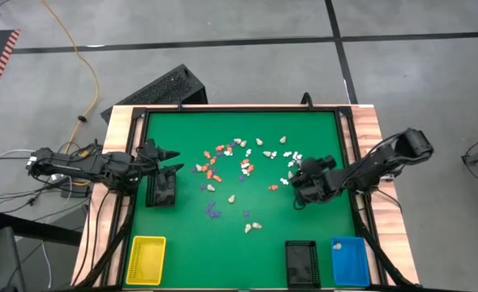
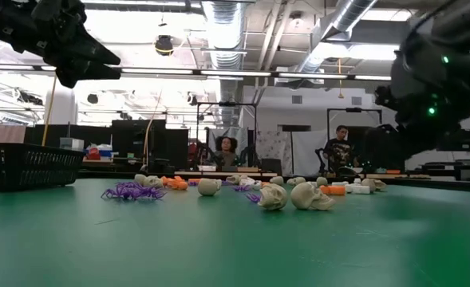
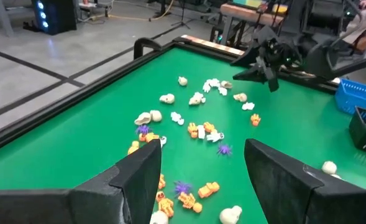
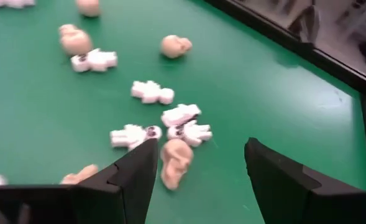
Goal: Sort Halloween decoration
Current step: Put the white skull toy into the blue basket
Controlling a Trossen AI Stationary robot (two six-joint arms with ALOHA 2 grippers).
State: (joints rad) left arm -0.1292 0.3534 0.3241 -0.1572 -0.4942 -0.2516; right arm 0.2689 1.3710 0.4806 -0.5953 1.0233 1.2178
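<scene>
Grey concrete floor surrounds the desk (image 1: pixel 182 243), whose green top is seen from above with the Halloween decoration (image 1: pixel 247 174) scattered loosely across its middle and far half, the pieces lying at all angles with no common direction. At the near edge a yellow tray (image 1: pixel 145 259), a black tray (image 1: pixel 301 264) and a blue tray (image 1: pixel 350 261) are set, and a black basket (image 1: pixel 162 187) lies on the desk's left side. The left gripper (image 1: pixel 174 161) is held by that basket with its fingers apart and nothing between them; the right gripper (image 1: pixel 297 185) is placed at the right edge of the scatter, but its jaws are too small to be judged from above. From table height, cream skulls (image 2: pixel 292 195) and purple spiders (image 2: pixel 131 191) are seen in front, the orange pieces behind them being half hidden, and both arms are cut off at the top. Past the left gripper's spread fingers (image 3: pixel 142 177), orange figures (image 3: pixel 189 198) are partly covered. In the right wrist view the fingers (image 4: pixel 139 174) are spread wide and empty above a cream skull (image 4: pixel 175 162), its long axis pointing away from the gripper, with white skeletons (image 4: pixel 164 127) lying flat just beside it; whether it is touched cannot be told.
</scene>
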